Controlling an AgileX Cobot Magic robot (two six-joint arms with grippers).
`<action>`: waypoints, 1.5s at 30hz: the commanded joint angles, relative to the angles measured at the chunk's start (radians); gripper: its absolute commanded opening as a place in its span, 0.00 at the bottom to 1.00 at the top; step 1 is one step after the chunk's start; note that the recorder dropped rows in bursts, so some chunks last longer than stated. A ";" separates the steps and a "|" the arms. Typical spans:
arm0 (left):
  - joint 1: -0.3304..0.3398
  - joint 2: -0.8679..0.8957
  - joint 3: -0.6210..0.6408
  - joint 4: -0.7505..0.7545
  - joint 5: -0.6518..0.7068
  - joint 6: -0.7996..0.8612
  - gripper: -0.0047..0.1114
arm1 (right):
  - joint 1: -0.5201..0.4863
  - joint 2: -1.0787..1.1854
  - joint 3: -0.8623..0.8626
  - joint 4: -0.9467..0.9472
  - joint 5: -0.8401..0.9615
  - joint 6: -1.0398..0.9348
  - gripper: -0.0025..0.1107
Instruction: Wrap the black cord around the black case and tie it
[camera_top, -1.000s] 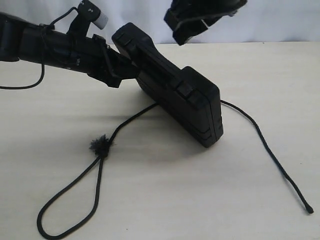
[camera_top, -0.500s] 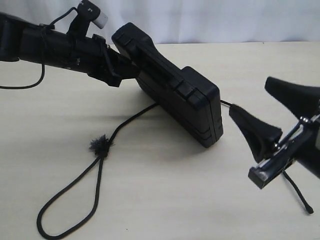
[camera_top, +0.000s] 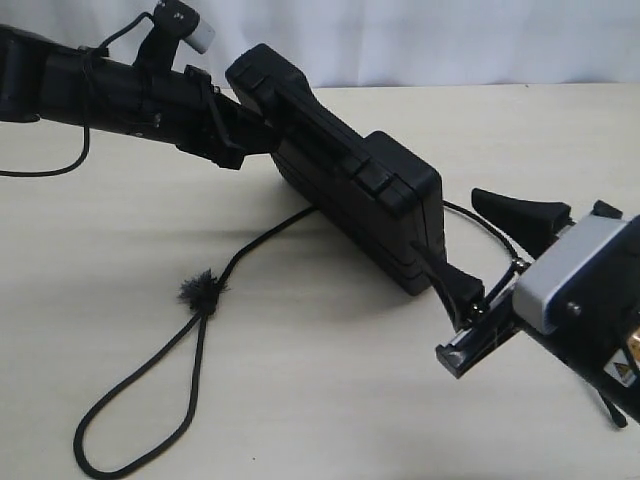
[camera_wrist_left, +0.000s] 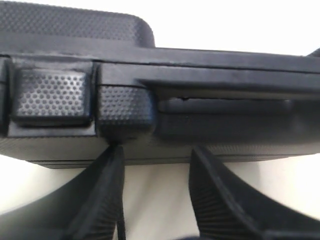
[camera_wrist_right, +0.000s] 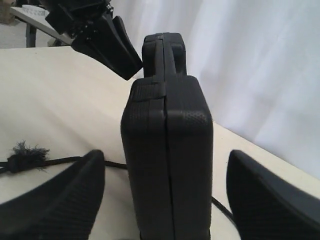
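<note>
Closest in, the right gripper (camera_top: 455, 230) is spread wide, holding nothing. Its two ribbed fingers (camera_wrist_right: 65, 195) stand either side of the near end of the black case (camera_top: 350, 190), with a clear gap on each side in the right wrist view. Nothing is touched there.

On the pale table (camera_top: 330, 400) to the front left lies the black cord (camera_top: 205, 330), a thin braided line. It makes a long closed loop, and a fuzzy frayed tuft (camera_top: 200, 290) sits where the loop pinches together. From there it runs up and passes under the case, comes out on the far side and curves away behind the right arm. Its blunt tip (camera_top: 619, 420) shows just past that arm.

The case is matte black with a pebbled texture and stands on its narrow edge. It angles away from the viewer, latches (camera_wrist_left: 50, 97) along the top.

At its far end is the left gripper (camera_wrist_left: 156, 155). Its fingers are partly apart, and the tips meet the latch edge of the case, one just under a latch. I cannot tell whether they actually clamp it.
</note>
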 joint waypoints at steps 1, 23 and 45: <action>-0.001 0.000 0.001 -0.014 0.004 -0.003 0.40 | -0.001 0.125 -0.068 0.021 -0.049 -0.047 0.60; -0.001 0.000 0.001 -0.015 0.000 -0.003 0.40 | -0.001 0.457 -0.338 -0.012 -0.053 -0.034 0.35; -0.002 -0.149 -0.001 1.069 -0.015 -0.992 0.12 | -0.001 0.457 -0.338 0.148 -0.104 0.049 0.06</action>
